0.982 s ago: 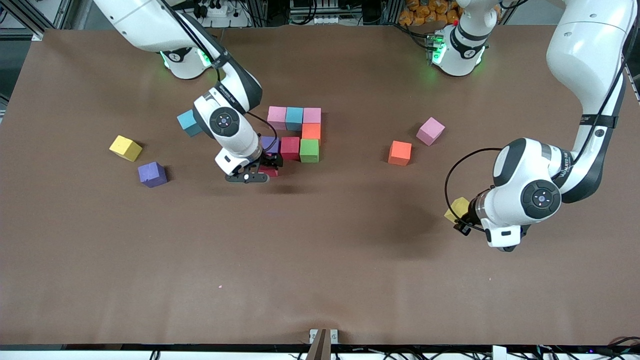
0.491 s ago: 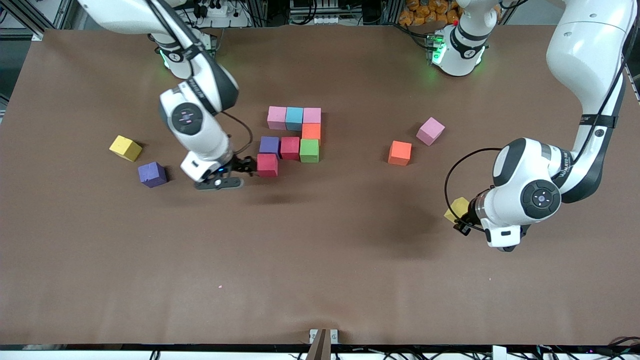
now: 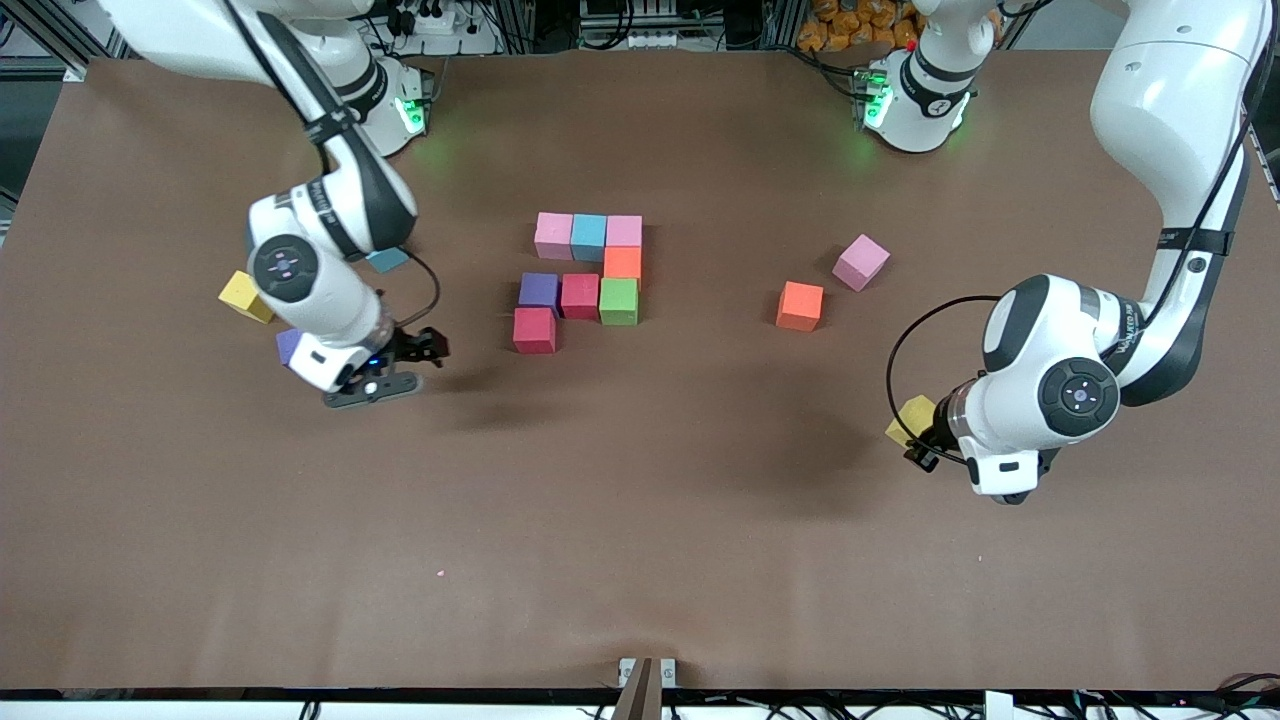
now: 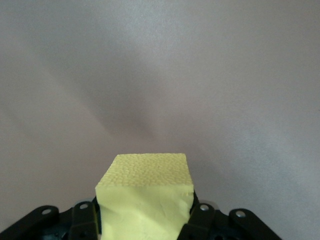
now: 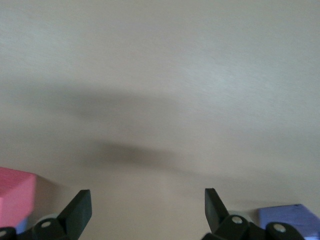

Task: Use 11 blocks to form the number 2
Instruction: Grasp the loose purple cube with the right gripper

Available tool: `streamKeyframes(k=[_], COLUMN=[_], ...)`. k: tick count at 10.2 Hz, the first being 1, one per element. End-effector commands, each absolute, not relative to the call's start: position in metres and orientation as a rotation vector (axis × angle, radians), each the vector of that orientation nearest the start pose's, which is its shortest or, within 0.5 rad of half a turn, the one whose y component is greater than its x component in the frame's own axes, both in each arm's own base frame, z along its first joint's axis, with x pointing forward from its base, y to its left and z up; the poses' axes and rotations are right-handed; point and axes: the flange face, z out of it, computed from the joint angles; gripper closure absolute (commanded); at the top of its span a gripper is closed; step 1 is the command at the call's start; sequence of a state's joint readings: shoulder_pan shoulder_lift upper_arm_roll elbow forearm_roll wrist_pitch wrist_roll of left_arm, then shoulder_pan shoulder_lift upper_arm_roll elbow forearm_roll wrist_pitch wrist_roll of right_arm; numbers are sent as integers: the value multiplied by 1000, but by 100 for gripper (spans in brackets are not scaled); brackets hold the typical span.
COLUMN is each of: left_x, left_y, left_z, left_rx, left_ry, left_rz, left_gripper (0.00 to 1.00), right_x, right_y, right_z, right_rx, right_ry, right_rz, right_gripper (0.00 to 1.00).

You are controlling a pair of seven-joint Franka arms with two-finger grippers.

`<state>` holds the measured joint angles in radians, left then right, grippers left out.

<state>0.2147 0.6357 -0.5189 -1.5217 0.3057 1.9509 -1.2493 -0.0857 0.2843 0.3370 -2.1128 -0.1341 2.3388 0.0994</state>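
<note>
The left gripper (image 3: pixel 925 440) clamps a yellow block (image 3: pixel 911 417) well apart from the unfinished number 2 (image 3: pixel 585 280), toward the left arm's end, while the empty right gripper (image 3: pixel 420 350), fingers spread, hangs closer.

A: What's covered in the front view?

B: The right arm partly hides 3 loose blocks toward its end of the tabletop: a yellow block (image 3: pixel 240 296), a purple block (image 3: pixel 289 346) and a light blue block (image 3: pixel 387 259). Only small parts of the purple and light blue ones show.

A: And at the left arm?

B: Its held yellow cube (image 3: pixel 913 418) is half hidden by the wrist, and the left wrist view's edge cuts off that cube (image 4: pixel 145 197).
</note>
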Motion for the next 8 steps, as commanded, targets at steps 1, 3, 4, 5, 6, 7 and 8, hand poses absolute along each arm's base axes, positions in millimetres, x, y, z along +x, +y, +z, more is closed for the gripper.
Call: streamKeyframes(k=[1, 3, 4, 5, 6, 7, 8], left_x=[678, 677, 675, 675, 674, 674, 674], left_y=[-137, -140, -151, -152, -153, -153, -153], left_z=[319, 318, 317, 317, 318, 318, 313], left_rx=[-2805, -2803, -2806, -2805, -2805, -2802, -2799], left_ry=[-1319, -1322, -1314, -1316, -1317, -1322, -1320], left_rz=[182, 186, 189, 189, 188, 186, 197], left_gripper=[79, 79, 79, 79, 79, 79, 79], right_x=[534, 528, 530, 531, 525, 519, 517], right_y=[87, 50, 24, -1, -5, -5, -17], right_z=[294, 297, 295, 291, 275, 266, 257], right_rx=[-3138, -3130, -3113, -3101, -3093, -3096, -3088], right_ry=[-480, -595, -662, -682, -690, -716, -720], right_rz=[79, 153, 158, 166, 164, 115, 113], right_gripper=[0, 0, 0, 0, 0, 0, 0])
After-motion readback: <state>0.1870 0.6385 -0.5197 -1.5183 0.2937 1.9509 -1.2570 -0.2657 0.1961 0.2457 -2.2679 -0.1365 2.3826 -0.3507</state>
